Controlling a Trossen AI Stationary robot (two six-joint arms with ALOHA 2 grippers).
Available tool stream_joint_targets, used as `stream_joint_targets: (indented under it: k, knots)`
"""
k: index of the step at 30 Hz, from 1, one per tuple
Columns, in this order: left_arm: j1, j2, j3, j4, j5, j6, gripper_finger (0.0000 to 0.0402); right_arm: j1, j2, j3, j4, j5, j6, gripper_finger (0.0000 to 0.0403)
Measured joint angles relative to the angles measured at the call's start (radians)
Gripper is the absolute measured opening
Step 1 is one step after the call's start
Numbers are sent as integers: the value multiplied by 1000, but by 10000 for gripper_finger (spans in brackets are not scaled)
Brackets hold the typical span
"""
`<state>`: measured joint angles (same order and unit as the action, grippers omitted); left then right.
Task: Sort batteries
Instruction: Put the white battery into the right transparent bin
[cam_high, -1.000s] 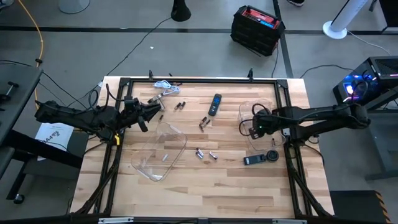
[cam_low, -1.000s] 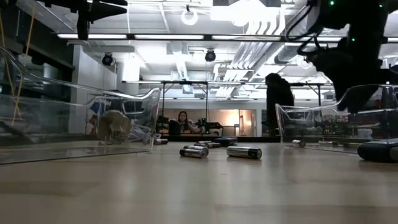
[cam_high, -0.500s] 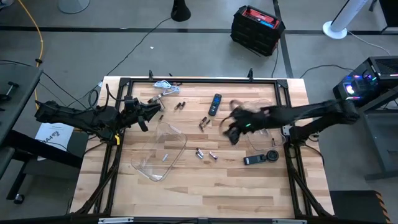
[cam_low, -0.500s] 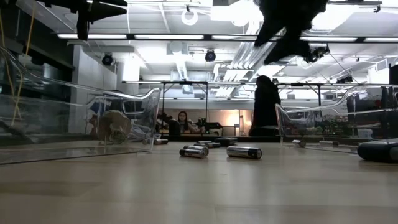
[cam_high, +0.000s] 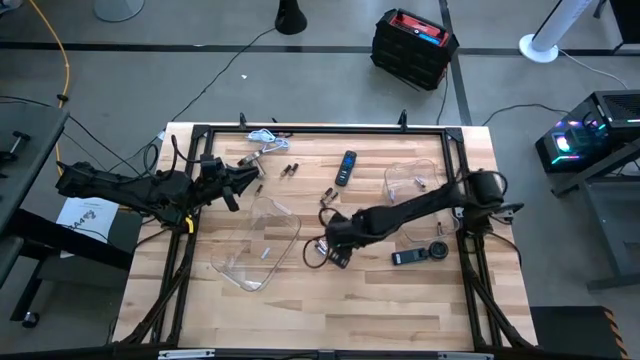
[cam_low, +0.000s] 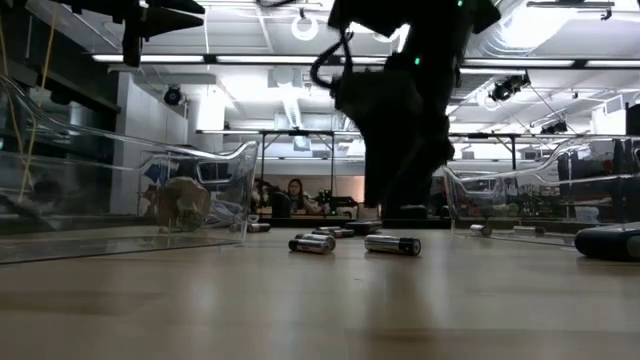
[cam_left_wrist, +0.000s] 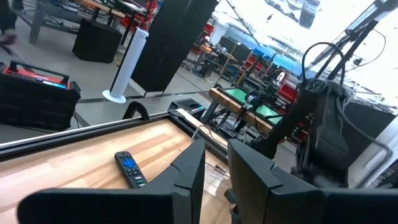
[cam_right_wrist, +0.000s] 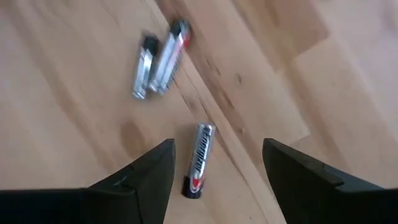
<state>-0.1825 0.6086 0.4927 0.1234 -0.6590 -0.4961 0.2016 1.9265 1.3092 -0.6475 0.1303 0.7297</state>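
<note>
My right gripper (cam_high: 330, 248) hangs open, pointing down, over the middle of the table. In the right wrist view one silvery battery (cam_right_wrist: 198, 158) lies on the wood between its two fingers (cam_right_wrist: 155, 174), untouched, and two more batteries (cam_right_wrist: 158, 59) lie side by side beyond. The low view shows these batteries (cam_low: 392, 245) lying flat below the gripper (cam_low: 400, 130). Other batteries lie in pairs (cam_high: 290, 170) (cam_high: 327, 197), and one battery (cam_high: 265, 250) rests inside the left clear tray (cam_high: 240, 270). My left gripper (cam_high: 258, 175) hovers at the far left with a narrow gap between its fingers (cam_left_wrist: 189, 168).
A second clear tray (cam_high: 415, 180) stands to the right. The black remote (cam_high: 345, 167) lies far of centre. A black flat device (cam_high: 408, 257) and a round black part (cam_high: 438, 250) lie near the right tray. A silver cylinder with white cable (cam_high: 262, 140) sits at the far-left edge.
My right gripper has swung from over the right clear tray toward the table's left and near side, and has come down over the batteries in the middle. The batteries have stayed where they lay.
</note>
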Motion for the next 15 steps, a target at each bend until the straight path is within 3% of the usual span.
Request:
stream_joint_targets:
  k: [8,10,14,15]
  knots:
    - [0,0,0,-9,0,0,65,30,120,33,-41,8,49,223]
    - [0,0,0,-14,1,0,65,35,123,34,-67,23,59,186]
    - [0,0,0,-23,0,1,65,35,70,25,-206,49,75,41]
    - [0,0,0,-27,0,1,65,31,46,21,-265,66,66,26]
